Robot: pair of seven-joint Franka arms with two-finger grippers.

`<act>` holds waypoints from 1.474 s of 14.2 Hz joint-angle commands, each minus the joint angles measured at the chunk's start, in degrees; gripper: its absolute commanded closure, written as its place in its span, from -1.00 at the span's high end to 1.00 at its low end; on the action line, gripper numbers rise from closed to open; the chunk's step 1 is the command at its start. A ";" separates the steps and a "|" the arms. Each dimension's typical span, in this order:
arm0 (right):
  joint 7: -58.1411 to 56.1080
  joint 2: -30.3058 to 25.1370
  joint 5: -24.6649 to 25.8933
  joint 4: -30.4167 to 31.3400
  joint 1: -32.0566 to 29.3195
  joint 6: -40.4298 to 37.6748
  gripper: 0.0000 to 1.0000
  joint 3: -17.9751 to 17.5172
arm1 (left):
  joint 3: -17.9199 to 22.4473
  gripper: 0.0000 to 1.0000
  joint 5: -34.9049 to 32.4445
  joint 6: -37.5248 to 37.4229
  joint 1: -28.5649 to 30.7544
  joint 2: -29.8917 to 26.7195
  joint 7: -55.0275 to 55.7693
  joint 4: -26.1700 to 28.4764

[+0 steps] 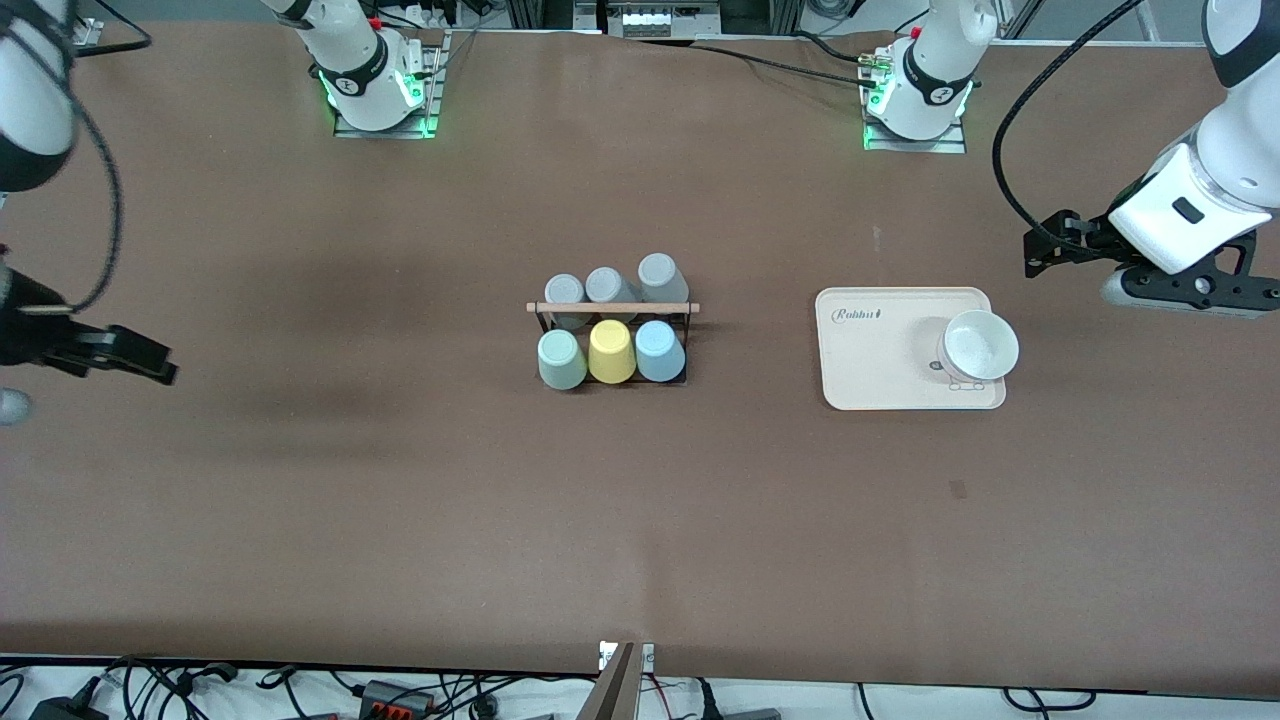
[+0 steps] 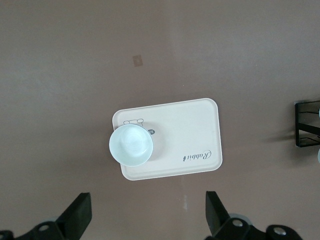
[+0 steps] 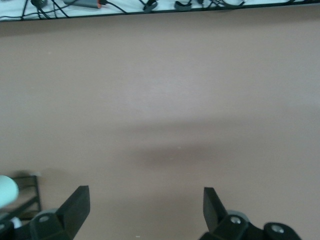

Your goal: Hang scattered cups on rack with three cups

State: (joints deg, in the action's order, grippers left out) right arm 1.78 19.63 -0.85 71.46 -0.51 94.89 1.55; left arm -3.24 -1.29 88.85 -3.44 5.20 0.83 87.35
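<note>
Mint cup (image 1: 561,359) on rack (image 1: 613,309) (blue cup (image 1: 659,351) too).

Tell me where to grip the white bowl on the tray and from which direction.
Grip the white bowl across its rim, coming straight down from above. It sits upright on the beige tray with its mouth open upward, and the flared wall probably offers little hold from the side.

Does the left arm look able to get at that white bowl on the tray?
Probably yes. The left gripper hangs open just off the beige tray, toward its own end of the table, and nothing stands over the white bowl.
</note>
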 commanded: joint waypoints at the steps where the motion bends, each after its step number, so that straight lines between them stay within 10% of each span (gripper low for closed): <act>1: -1.70 -5.56 -0.11 5.71 -0.19 1.01 1.00 -0.94 | -0.10 1.00 0.94 -0.26 0.19 0.34 -0.66 -0.87; 13: -3.89 -21.47 2.52 29.87 -0.28 7.76 1.00 -1.03 | -0.01 1.00 0.85 0.36 0.72 -0.01 -0.39 -1.04; 21: -3.01 -21.65 1.73 27.77 -0.10 5.66 1.00 -1.38 | -1.24 1.00 1.02 -1.76 0.54 -1.86 -0.48 -1.31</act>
State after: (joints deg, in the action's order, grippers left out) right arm -0.94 -1.01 0.93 98.72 -0.58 101.24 0.76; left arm -4.29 -1.18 87.20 -3.52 3.33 0.87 86.59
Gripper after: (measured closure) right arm 0.000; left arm 0.000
